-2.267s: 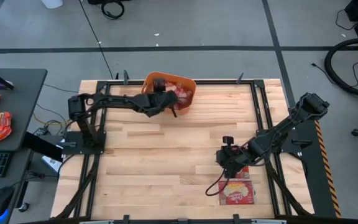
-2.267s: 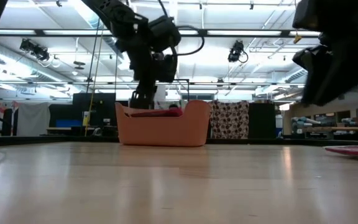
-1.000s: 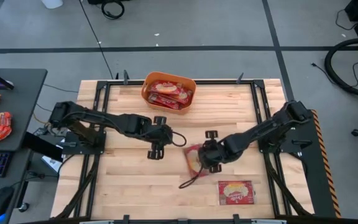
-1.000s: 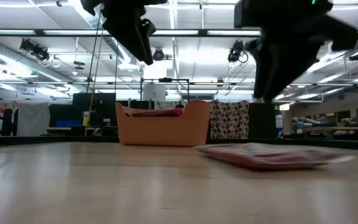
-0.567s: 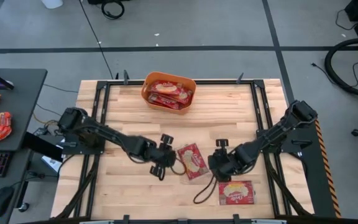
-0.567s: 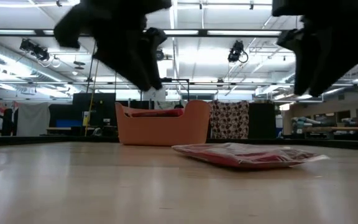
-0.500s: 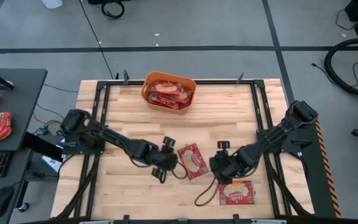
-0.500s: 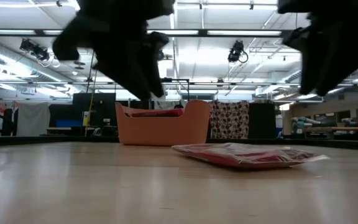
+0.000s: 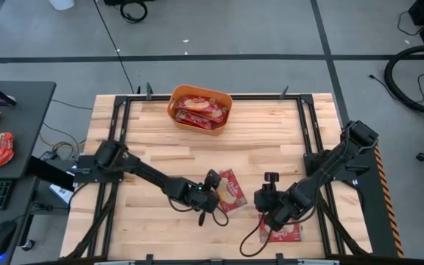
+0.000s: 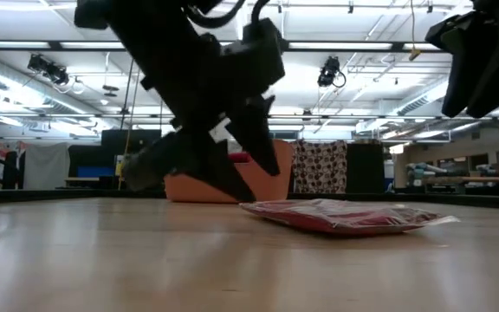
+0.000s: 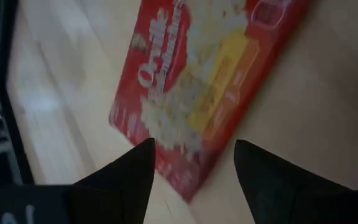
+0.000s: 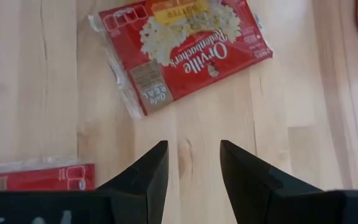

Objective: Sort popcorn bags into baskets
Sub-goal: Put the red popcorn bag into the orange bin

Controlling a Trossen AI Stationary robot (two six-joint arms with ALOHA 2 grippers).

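Observation:
One popcorn bag (image 9: pixel 230 190) lies flat on the wood table, label up; it also shows in the low view (image 10: pixel 345 217). My left gripper (image 9: pixel 212 197) is low at the bag's left end and open. Its fingers (image 11: pixel 135 180) stand on either side of the bag's near corner (image 11: pixel 185 186), and I cannot tell whether they touch it. My right gripper (image 9: pixel 271 205) hovers open to the right of this popcorn bag (image 12: pixel 182 43), above a second bag (image 9: pixel 280 230) near the front edge. The orange basket (image 9: pixel 174 103) at the far edge holds several bags.
The second bag (image 12: pixel 36 177) lies flat beside my right gripper's fingers. Black frame rails (image 9: pixel 311 132) run along the table's sides. A desk (image 9: pixel 13 132) with snack packets and a keyboard stands left of the table. Bare wood lies between the basket and the grippers.
My left gripper has gone from the table's middle toward the near edge and the right, and down to the bag's left end. My right gripper has drawn away from that bag toward the near right, over the second bag. The bag stays flat on the table.

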